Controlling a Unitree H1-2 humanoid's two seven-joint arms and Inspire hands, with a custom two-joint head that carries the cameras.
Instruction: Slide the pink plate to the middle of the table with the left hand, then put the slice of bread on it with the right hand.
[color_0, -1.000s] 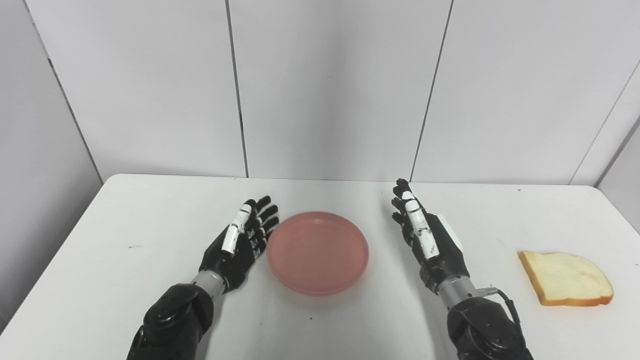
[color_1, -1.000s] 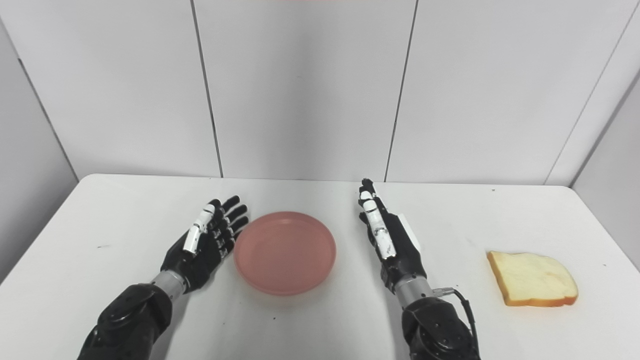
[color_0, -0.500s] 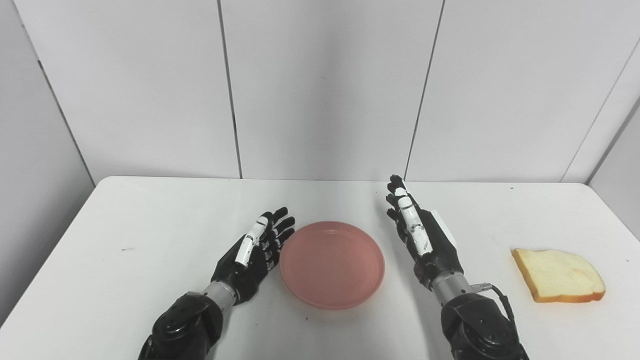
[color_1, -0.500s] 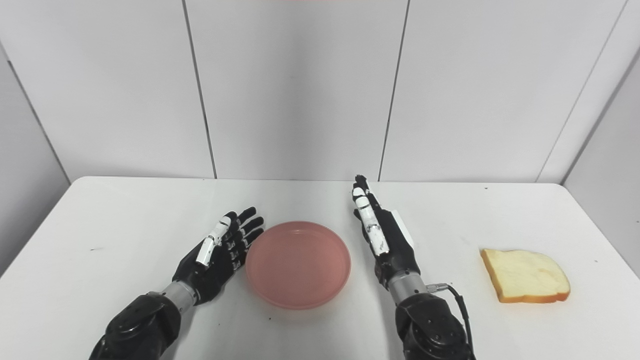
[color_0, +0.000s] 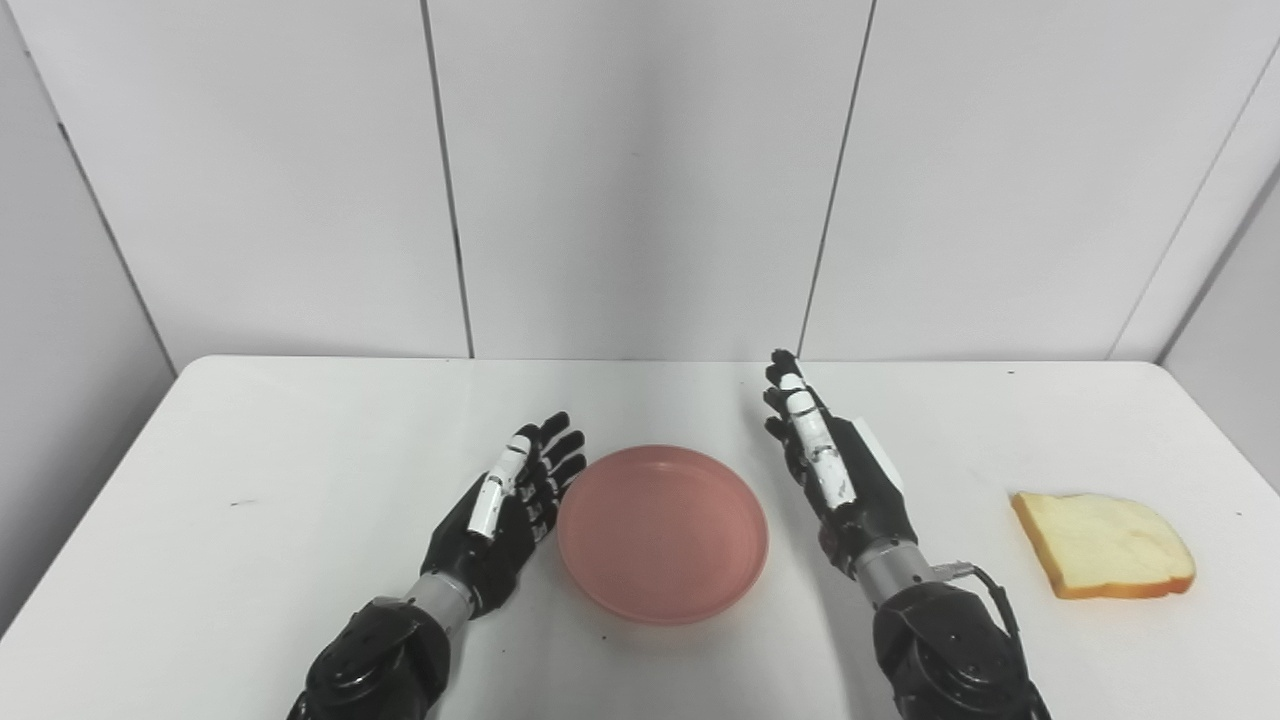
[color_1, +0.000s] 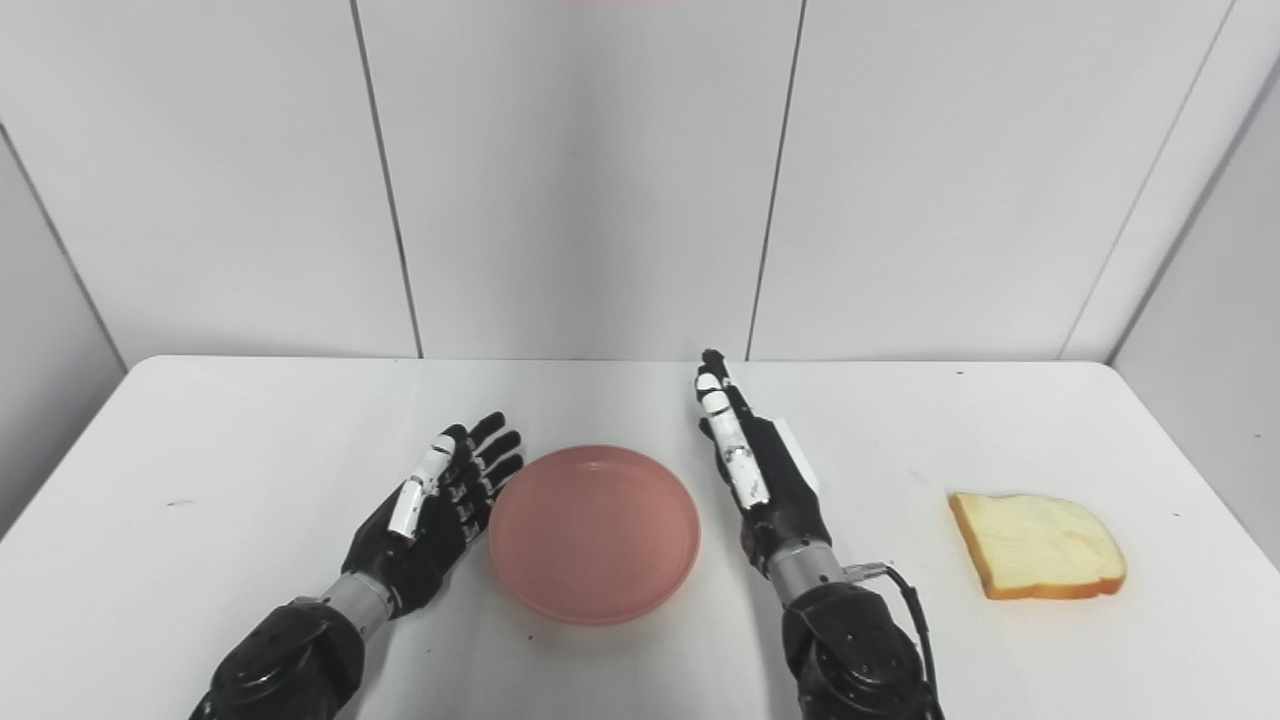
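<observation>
The pink plate (color_0: 663, 533) lies empty near the middle of the white table (color_0: 300, 450). My left hand (color_0: 500, 505) is open just left of it, palm turned toward the plate and fingers spread, with the fingertips at or touching the left rim. My right hand (color_0: 835, 470) stands open on its edge to the right of the plate, fingers straight and pointing away from me, a small gap from the rim. The slice of bread (color_0: 1100, 545) lies flat far to the right, well apart from both hands.
A grey panelled wall (color_0: 640, 180) rises behind the table's back edge. The bread lies close to the table's right edge (color_0: 1235, 480). Bare tabletop stretches left of my left hand and between my right hand and the bread.
The camera has panned a little. Against the table, the plate has slid right and slightly nearer me, with my left hand following at its left rim. The bread has stayed put.
</observation>
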